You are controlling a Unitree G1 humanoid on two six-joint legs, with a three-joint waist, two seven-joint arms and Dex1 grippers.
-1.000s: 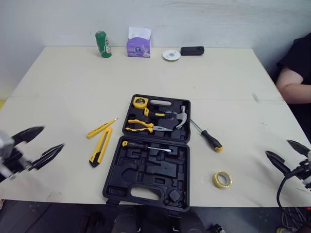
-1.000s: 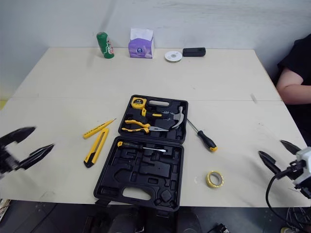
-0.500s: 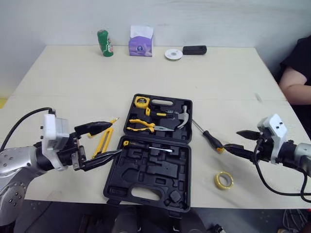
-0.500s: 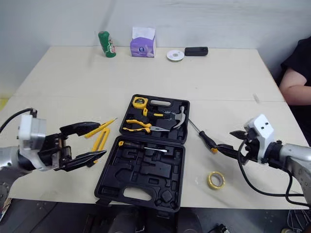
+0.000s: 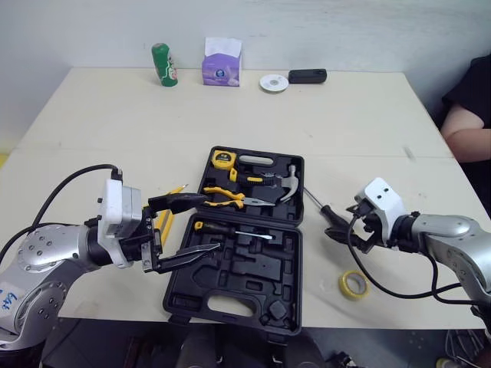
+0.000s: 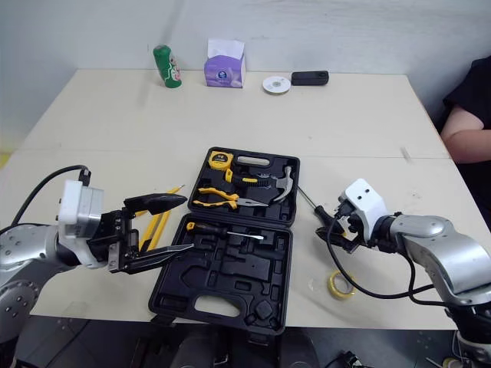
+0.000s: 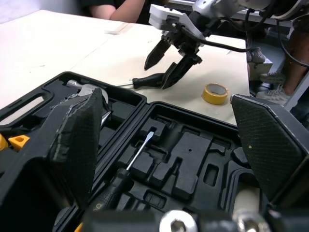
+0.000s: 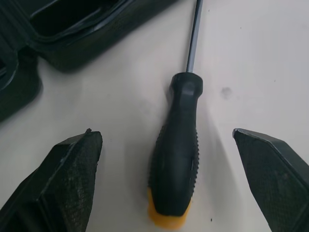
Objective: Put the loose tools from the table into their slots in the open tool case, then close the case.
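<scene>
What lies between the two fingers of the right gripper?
The screwdriver lies there on the table, touching neither finger; the right wrist view shows it.

The right pincer (image 5: pixel 334 228) is moving in to straddle the screwdriver (image 8: pixel 176 159) handle, while the left pincer (image 5: pixel 212 224) is reaching over the case (image 5: pixel 230 308).

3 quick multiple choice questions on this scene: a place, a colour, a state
1. Where is the yellow tape roll? A on the pale table, right of the black plastic tool case; B inside that case; C on the floor.
2. The black-handled screwdriver's butt end is: A red; B yellow; C blue.
3. The right pincer is: A shut on the screwdriver; B shut, empty; C open, astride the screwdriver's handle.
A: it lies on bare tabletop. B: the right wrist view shows yellow. C: its fingers stand apart either side.
</scene>
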